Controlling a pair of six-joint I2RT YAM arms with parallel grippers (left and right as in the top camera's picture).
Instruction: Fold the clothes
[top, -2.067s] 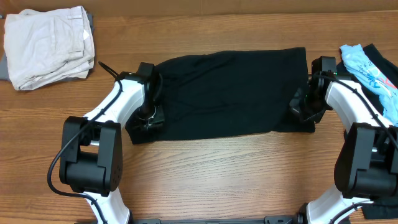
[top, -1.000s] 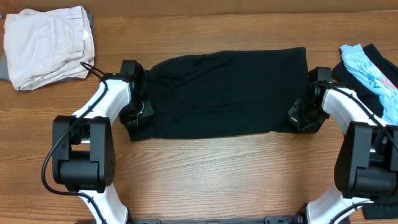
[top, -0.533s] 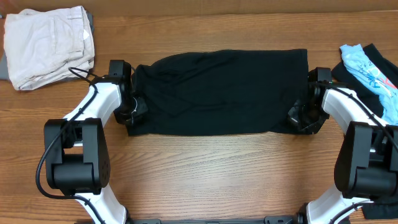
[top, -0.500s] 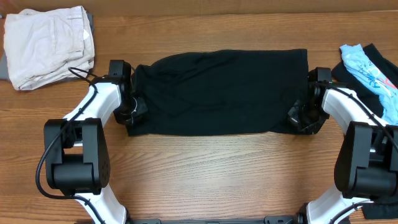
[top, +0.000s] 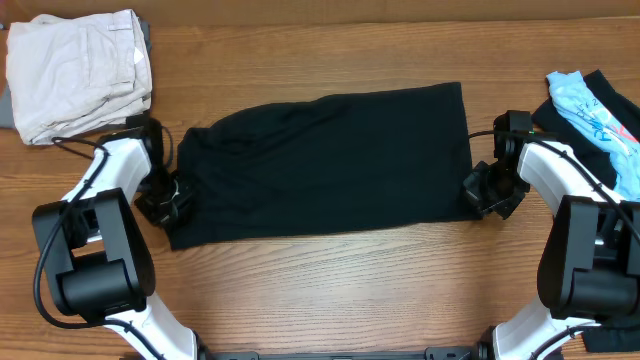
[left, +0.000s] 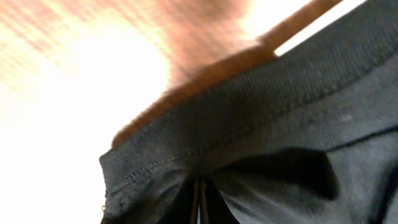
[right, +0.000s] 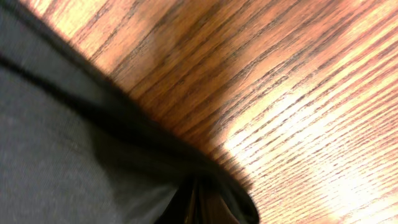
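On the wooden table, the black garment lies spread with its long axis running left to right, your left gripper pinched tight on its near-left corner and your right gripper on its near-right corner.

Wood table w/ clothes
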